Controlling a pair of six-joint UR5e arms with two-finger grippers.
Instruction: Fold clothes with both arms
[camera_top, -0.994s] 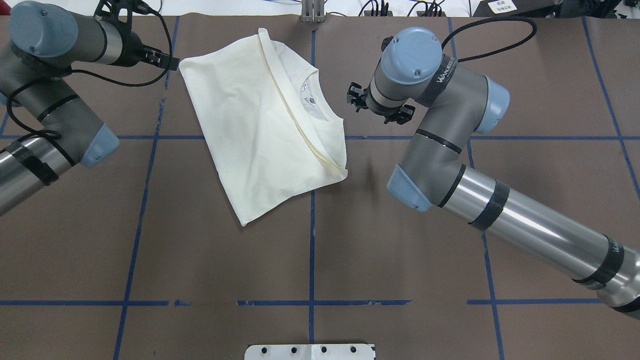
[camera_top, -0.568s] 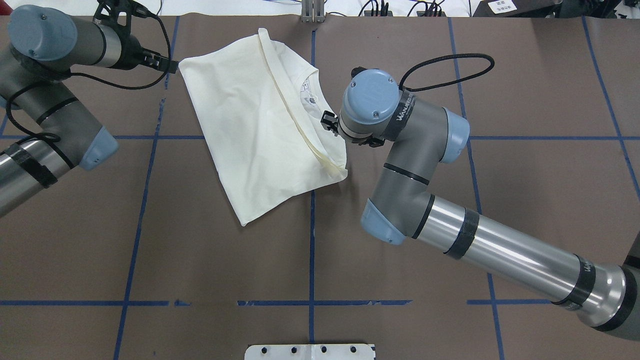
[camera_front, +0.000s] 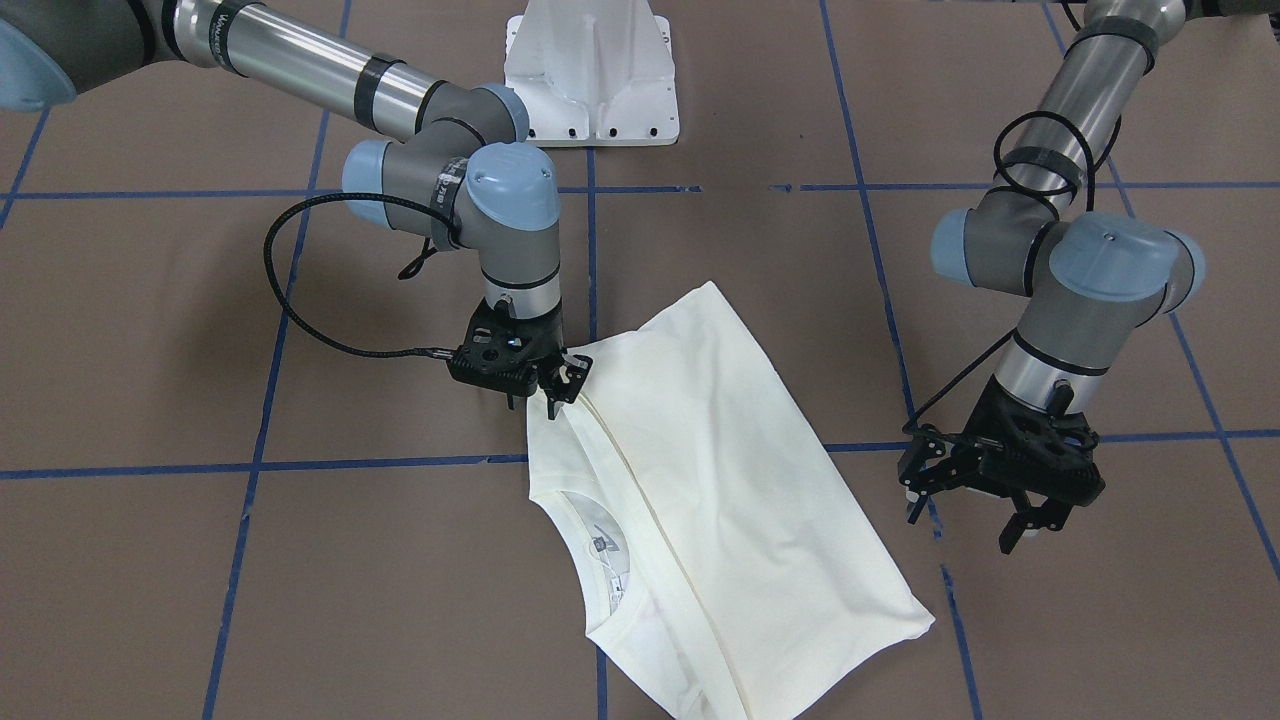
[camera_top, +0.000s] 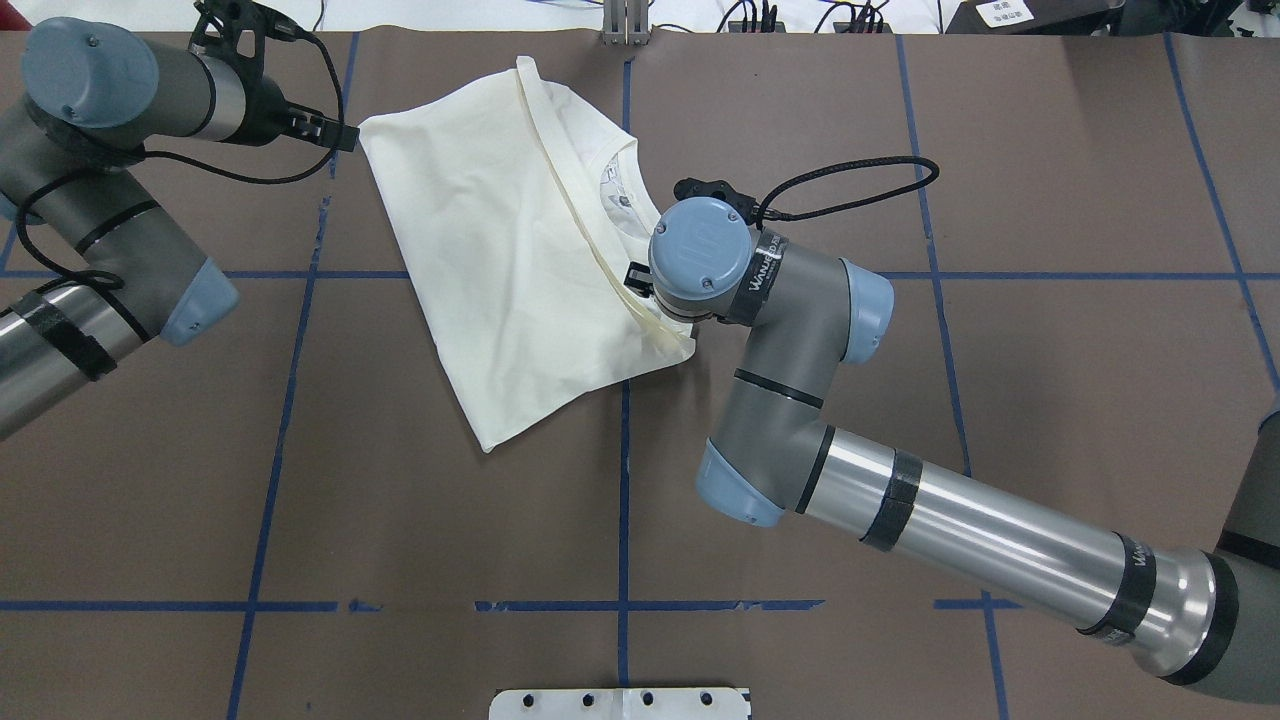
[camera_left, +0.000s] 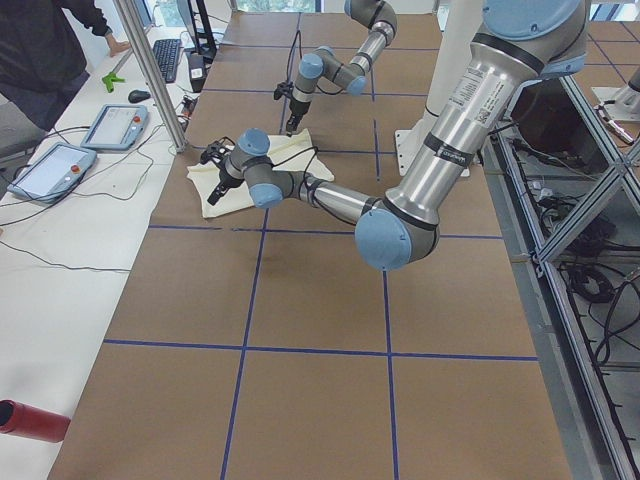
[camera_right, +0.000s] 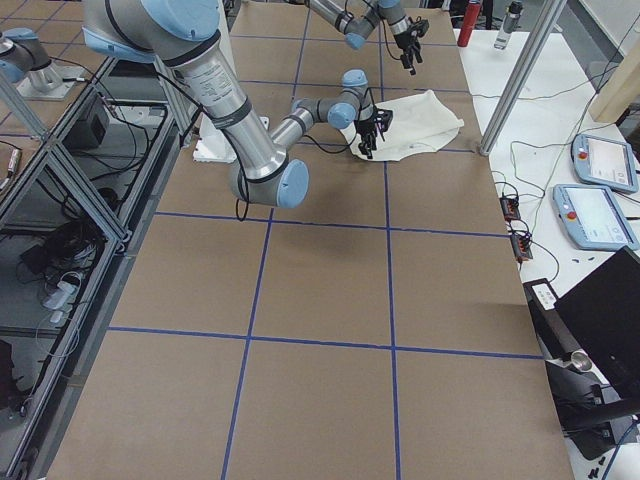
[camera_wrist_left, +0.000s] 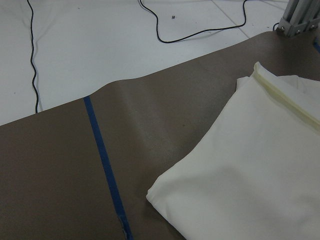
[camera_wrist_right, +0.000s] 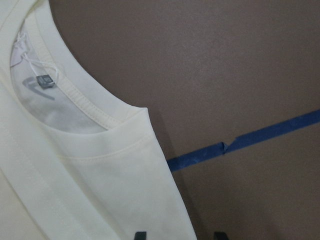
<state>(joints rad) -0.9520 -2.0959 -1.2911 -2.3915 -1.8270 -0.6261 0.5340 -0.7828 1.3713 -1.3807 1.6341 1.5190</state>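
Both arms on my feeds are the same build. The right arm (camera_top: 960, 520) has polished silver tubes, matte grey elbow and wrist housings, and round light-blue joint caps (camera_top: 700, 245) dotted with small screws. Black bands ring the tubes, and one black wrist band carries white lettering I can't read in full. A thin black cable (camera_top: 935, 172) loops off its wrist. The left arm (camera_top: 120, 235) has the same finish. The right gripper (camera_front: 555, 393) and left gripper (camera_front: 960, 525) are black, angular and two-fingered. The white pedestal (camera_front: 590, 80) has a row of bolt holes.
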